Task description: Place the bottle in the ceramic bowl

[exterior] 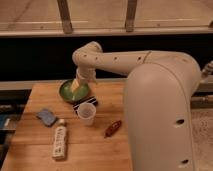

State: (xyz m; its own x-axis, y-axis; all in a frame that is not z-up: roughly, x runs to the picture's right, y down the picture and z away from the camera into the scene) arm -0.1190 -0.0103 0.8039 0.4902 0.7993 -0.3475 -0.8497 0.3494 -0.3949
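The bottle (60, 141), slim with a white cap and a pale printed label, lies flat on the wooden table near the front left. The dark green ceramic bowl (69, 90) sits at the back left of the table. My gripper (83, 85) hangs at the bowl's right rim, at the end of the white arm that reaches in from the right. It is well away from the bottle, and nothing shows in its grasp.
A translucent plastic cup (86, 113) stands just in front of the bowl and gripper. A blue sponge (46, 117) lies left of the cup. A small reddish-brown oblong object (113, 128) lies right of it. The table's front-left edge (15, 150) is close to the bottle.
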